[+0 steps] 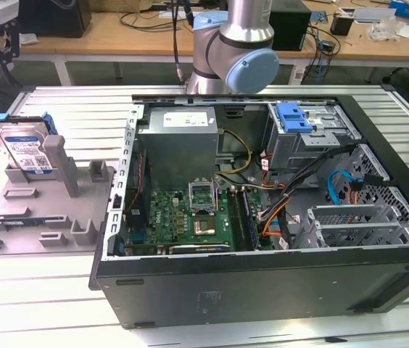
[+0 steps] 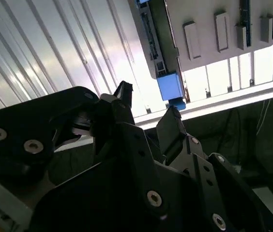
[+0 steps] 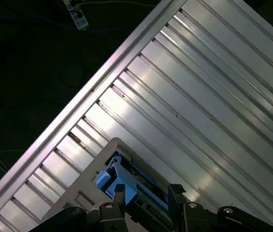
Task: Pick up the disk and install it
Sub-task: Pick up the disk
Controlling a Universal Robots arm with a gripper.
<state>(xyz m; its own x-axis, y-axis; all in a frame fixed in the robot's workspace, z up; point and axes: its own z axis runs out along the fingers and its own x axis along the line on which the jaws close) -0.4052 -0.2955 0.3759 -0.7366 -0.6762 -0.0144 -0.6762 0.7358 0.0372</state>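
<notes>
The disk (image 1: 27, 146), silver with a white-and-blue label and a blue frame, stands leaning on edge at the back of the grey fixture (image 1: 52, 210), at the exterior view's left. In the second wrist view my gripper (image 2: 148, 104) is open, and the disk's blue frame corner (image 2: 169, 87) lies just beyond the fingertips with a gap showing. In the first wrist view the gripper (image 3: 146, 193) is also open, and the disk's blue corner (image 3: 114, 181) and dark edge sit in line with the space between its fingers. The fingers do not touch the disk.
An open computer case (image 1: 262, 210) lies on the ribbed metal table (image 1: 81, 109), with a blue bracket in the drive bay (image 1: 295, 119) at its back right. The arm's joint (image 1: 237, 51) rises behind the case. Grey posts (image 1: 56, 156) stand beside the disk.
</notes>
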